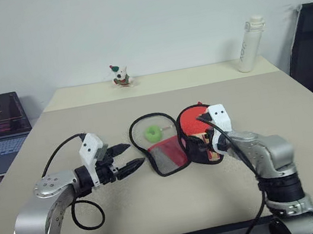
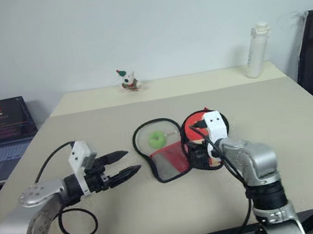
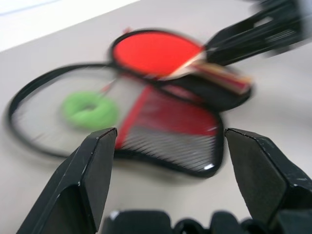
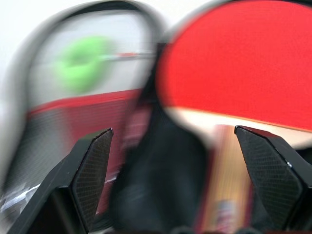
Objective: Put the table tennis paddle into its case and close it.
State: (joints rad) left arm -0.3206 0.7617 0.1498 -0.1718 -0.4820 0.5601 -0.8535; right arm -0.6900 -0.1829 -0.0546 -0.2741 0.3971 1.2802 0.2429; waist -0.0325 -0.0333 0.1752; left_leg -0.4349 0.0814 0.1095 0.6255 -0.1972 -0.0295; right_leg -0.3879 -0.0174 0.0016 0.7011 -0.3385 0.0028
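At frame centre, the table tennis paddle [image 1: 192, 120] lies in the right half of the case [image 1: 160, 144], which lies unzipped and spread flat. Your right gripper [image 4: 183, 180] hangs spread above the handle, holding nothing; your left gripper [image 1: 125, 159], spread, waits lower left. Folding and zipping remain.

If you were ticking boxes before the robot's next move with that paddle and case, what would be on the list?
1. Case lies unzipped and spread open: ok.
2. Table tennis paddle rests in the case's right half: ok.
3. Right gripper open, holding nothing: ok.
4. Left gripper open, beside the case's left edge: ok.
5. Paddle handle fully inside the zipper rim: cannot tell.
6. Case closed: not ok.
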